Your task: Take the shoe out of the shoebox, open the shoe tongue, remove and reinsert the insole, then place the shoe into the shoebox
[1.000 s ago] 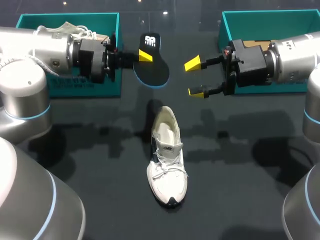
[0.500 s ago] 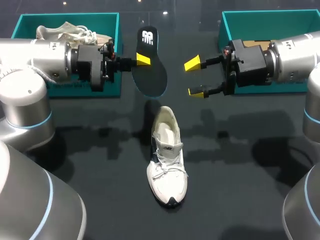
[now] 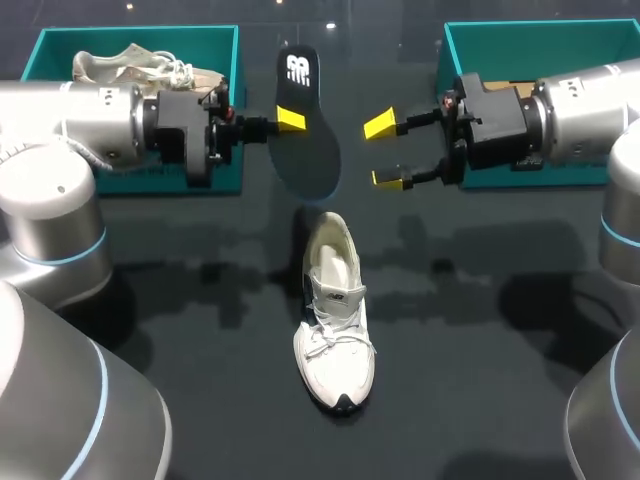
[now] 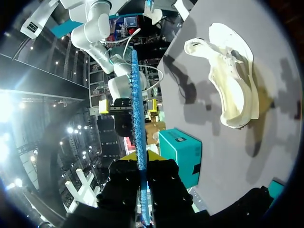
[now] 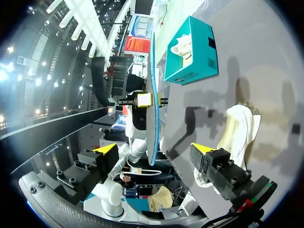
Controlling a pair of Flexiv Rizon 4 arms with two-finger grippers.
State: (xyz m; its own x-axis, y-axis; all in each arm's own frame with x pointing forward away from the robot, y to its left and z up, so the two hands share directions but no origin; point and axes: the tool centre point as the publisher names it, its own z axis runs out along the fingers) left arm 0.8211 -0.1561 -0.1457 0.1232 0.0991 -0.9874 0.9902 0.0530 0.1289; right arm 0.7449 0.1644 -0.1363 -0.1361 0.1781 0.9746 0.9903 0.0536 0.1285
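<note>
Dark insole (image 3: 305, 130) is pinched by the left gripper (image 3: 290, 121) — the right gripper (image 3: 384, 152), spread open, hangs near it; the white shoe (image 3: 335, 315) lies on the table (image 3: 500, 380).

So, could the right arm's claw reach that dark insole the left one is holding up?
Probably yes. The right claw hangs open, facing the dark flat insole held in the left claw, with only empty air between them. The white lace-up shoe lies clear of that path.
</note>
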